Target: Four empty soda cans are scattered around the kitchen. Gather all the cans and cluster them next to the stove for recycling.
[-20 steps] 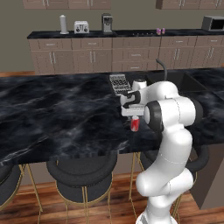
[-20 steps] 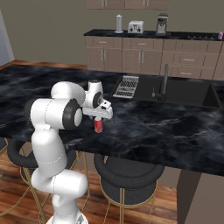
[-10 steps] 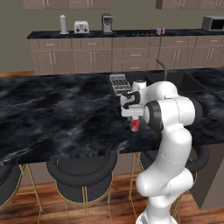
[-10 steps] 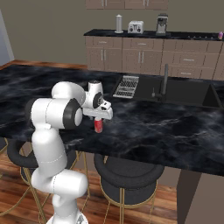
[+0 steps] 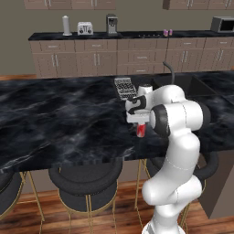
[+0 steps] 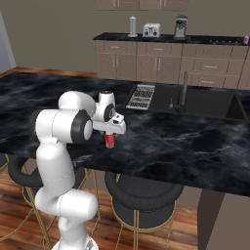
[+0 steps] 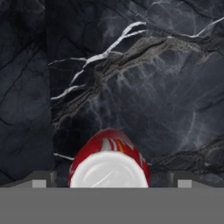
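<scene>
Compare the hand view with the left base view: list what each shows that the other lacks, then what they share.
Hand view alone: the red soda can's silver top seen from straight above, with the open gripper's fingertips standing apart on either side of it.

Left base view alone: the white robot arm, the black round bar stools under the island, the far counter with a white toaster and tall white canister, and small purple cans by the black cooktop.

Both: the red soda can upright on the black marble island counter.
</scene>
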Robot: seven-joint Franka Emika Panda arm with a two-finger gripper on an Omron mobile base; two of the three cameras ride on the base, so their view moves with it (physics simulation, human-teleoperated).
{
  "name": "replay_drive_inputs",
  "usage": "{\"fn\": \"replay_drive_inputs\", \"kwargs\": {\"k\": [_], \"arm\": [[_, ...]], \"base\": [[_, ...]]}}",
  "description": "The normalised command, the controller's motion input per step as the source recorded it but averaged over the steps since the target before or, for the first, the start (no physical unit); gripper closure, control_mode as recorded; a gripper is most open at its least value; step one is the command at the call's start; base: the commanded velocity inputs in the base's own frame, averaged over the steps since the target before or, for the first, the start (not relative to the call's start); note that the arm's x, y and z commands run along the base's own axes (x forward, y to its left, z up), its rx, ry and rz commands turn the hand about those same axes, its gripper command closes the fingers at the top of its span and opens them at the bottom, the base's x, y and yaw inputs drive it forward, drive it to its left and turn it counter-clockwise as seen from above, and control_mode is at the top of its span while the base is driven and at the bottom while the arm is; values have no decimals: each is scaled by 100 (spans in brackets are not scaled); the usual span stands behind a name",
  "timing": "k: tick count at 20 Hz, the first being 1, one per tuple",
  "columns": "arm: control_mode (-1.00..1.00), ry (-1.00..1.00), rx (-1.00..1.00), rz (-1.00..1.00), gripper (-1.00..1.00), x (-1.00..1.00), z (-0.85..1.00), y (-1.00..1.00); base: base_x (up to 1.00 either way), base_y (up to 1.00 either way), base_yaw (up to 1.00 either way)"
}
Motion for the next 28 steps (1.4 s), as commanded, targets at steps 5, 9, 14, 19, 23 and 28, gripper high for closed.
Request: {"fn": "replay_drive_inputs", "kwargs": {"k": [5,9,14,19,23,28], "arm": [[-100,2,0,0,-100,0,-5,0],[-100,3,0,0,-100,0,-5,0],[-100,2,0,0,-100,0,-5,0],[-100,5,0,0,100,2,-4,0],[-100,1,0,0,100,0,0,0],[-100,0,0,0,100,3,0,0]], "base": [[0,0,0],[0,0,0],[0,0,0],[0,0,0],[0,0,0],[0,0,0]]}}
